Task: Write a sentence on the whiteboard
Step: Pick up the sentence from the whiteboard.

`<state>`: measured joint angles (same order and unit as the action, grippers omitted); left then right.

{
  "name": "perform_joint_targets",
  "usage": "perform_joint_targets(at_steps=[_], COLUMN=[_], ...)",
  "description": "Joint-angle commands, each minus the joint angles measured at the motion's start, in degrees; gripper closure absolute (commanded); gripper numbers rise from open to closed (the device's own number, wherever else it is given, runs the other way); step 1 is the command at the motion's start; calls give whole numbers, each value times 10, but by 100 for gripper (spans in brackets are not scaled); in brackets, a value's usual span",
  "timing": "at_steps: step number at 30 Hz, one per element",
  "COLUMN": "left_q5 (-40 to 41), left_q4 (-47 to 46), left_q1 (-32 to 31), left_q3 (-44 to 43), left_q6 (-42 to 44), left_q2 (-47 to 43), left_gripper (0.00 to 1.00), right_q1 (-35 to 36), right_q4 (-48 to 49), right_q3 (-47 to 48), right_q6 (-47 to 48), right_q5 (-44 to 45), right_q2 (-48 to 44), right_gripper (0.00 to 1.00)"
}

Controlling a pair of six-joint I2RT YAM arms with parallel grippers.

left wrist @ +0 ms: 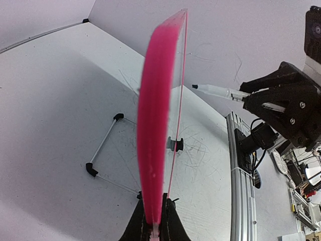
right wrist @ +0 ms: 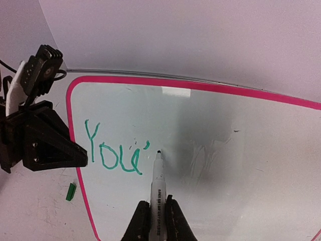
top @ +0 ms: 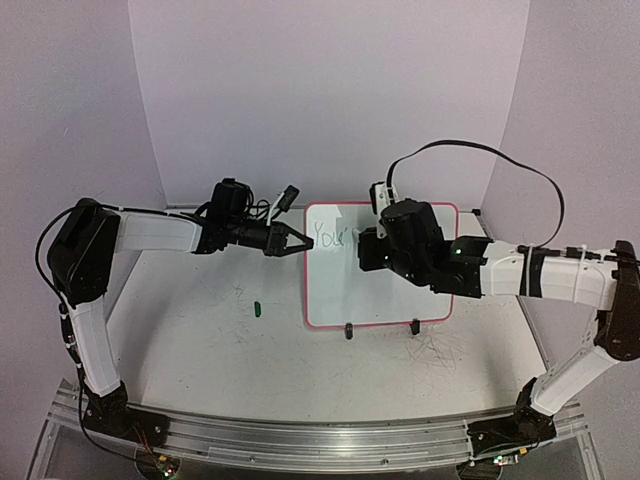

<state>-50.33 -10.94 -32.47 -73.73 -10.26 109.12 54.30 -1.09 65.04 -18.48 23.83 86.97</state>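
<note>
The whiteboard (top: 340, 290), white with a pink frame, stands tilted on the table. My left gripper (top: 298, 243) is shut on its left edge; in the left wrist view the pink edge (left wrist: 158, 125) runs up from between the jaws (left wrist: 154, 221). The sentence (right wrist: 113, 150) reads "You'" in green at the board's upper left (top: 335, 238). My right gripper (right wrist: 156, 211) is shut on a white marker (right wrist: 158, 186), whose tip sits at the board (right wrist: 241, 191) just right of the apostrophe. The left wrist view shows the marker (left wrist: 218, 91) sticking out of the right gripper (left wrist: 281, 100).
A green marker cap (top: 257, 309) lies on the table left of the board. Two black feet (top: 348, 330) prop the board's lower edge. Grey scratch marks (top: 435, 350) cover the tabletop near the right arm. An aluminium rail (top: 320, 440) runs along the near edge.
</note>
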Motion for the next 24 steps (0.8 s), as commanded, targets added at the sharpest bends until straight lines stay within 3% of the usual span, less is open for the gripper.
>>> perform_joint_targets(at_steps=[1,24], left_q5=[39,37], left_q4=[18,18], left_q1=[-1,-1], left_q3=[9,7], left_q6=[19,19], left_q2=[-17,-16], left_gripper=[100,100], right_q1=[1,-4], right_q4=[6,0], right_q3=[30,26], right_q6=[11,-3], right_q5=[19,30], right_q2=[16,33], right_gripper=[100,100])
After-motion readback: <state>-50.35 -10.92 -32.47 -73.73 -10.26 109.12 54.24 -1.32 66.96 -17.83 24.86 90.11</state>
